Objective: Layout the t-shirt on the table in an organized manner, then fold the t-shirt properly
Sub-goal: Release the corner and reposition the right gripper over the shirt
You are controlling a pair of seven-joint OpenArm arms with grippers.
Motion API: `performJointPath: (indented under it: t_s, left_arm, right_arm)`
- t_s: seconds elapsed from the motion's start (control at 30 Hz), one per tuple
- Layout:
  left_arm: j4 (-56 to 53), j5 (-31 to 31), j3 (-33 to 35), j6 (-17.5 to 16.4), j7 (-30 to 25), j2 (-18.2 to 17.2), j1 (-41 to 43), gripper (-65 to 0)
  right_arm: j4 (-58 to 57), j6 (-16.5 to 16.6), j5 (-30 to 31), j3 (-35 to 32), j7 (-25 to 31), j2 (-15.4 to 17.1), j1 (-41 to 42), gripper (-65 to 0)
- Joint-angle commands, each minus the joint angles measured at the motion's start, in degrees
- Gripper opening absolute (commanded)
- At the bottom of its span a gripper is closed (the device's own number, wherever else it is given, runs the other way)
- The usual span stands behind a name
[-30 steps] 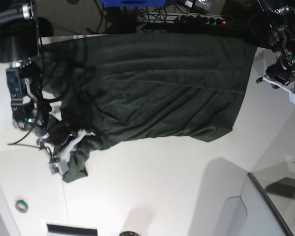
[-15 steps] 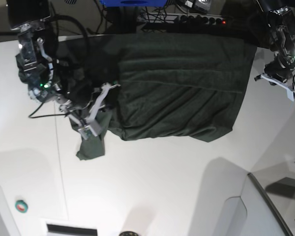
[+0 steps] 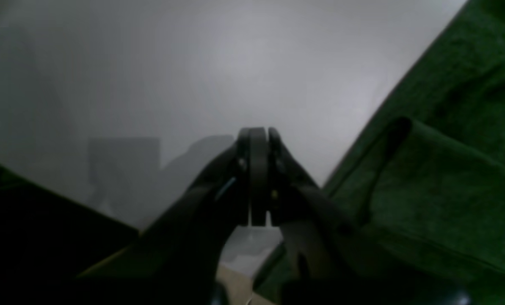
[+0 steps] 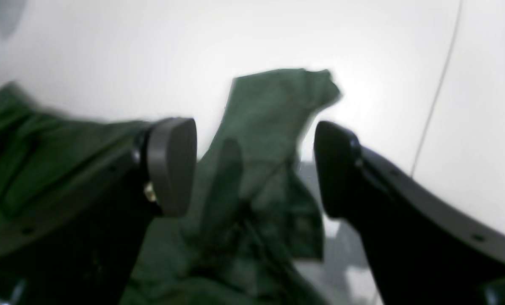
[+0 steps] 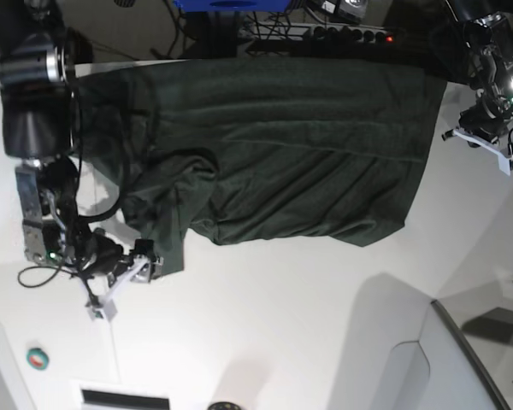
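Observation:
The dark green t-shirt (image 5: 299,145) lies spread along the far side of the white table (image 5: 265,325), wrinkled, with its left part bunched into a fold (image 5: 175,201). My right gripper (image 5: 120,286) is open and empty, just off the shirt's lower left corner. In the right wrist view the open gripper (image 4: 252,169) hovers over a loose flap of the t-shirt (image 4: 273,110). My left gripper (image 5: 496,149) is off the shirt's right edge. In the left wrist view it (image 3: 256,135) is shut and empty over bare table (image 3: 193,63), the t-shirt (image 3: 447,178) beside it.
A round green and red button (image 5: 37,359) sits at the near left, by a thin dark seam (image 5: 113,359). A grey raised panel (image 5: 479,359) fills the near right. A power strip and cables (image 5: 325,34) run behind the table's far edge.
My right gripper swung the shirt's left flap toward the middle, let it go, and has drawn back toward the near left. The flap now lies bunched. The left arm has barely moved.

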Motion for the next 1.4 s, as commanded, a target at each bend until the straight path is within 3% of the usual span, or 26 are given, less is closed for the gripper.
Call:
performJointPath:
  t_s: [0.0, 0.2, 0.53, 0.6, 0.7, 0.77, 0.87, 1.03, 1.17, 1.37]
  left_arm:
    - [1.2, -0.2, -0.4, 0.0, -0.7, -0.9, 0.3, -65.0]
    - [1.9, -0.2, -0.7, 0.0, -0.8, -1.0, 1.2, -65.0]
    - [1.8, -0.2, -0.9, 0.0, -0.8, -0.9, 1.2, -65.0]
    - [1.8, -0.2, -0.9, 0.0, -0.8, -0.8, 1.2, -65.0]
    - [1.8, -0.1, -0.9, 0.0, -0.8, -0.9, 1.3, -65.0]
    - [1.8, -0.1, -0.9, 0.0, -0.8, -0.9, 1.3, -65.0]
    - [1.8, -0.1, -0.9, 0.0, -0.8, -1.0, 1.3, -65.0]
    - [1.8, -0.1, -0.9, 0.0, -0.8, -1.0, 1.3, -65.0]
    - [1.8, -0.1, -0.9, 0.0, -0.8, -1.0, 1.2, -65.0]
    - [1.8, -0.1, -0.8, 0.0, -0.8, -1.1, 1.0, -65.0]
  right_arm:
    - [-2.8, 0.4, 0.7, 0.0, 2.9, 0.1, 3.3, -24.6]
    - [-18.1, 0.4, 0.7, 0.0, 11.7, 0.1, 9.1, -24.6]
    - [-25.9, 0.5, 0.7, -0.1, 14.2, -2.2, 10.6, -25.5]
    - [-25.8, 0.6, 0.7, 0.0, 14.2, -2.3, 10.5, -34.1]
    - [-25.5, 0.6, 0.9, 0.4, 14.2, -2.3, 10.5, -63.2]
    - [-25.0, 0.7, 0.9, 0.4, 14.0, -2.2, 10.5, -63.5]
    - [-17.4, 0.8, 0.9, 0.0, 13.9, -1.9, 6.9, -65.0]
    - [10.3, 0.8, 0.7, -0.1, 13.4, -1.6, -5.7, -64.8]
    - [31.2, 0.7, 0.7, 0.3, 6.7, -1.0, -13.4, -64.7]
    - [50.5, 0.7, 0.9, -0.2, 2.3, -1.2, -21.6, -64.8]
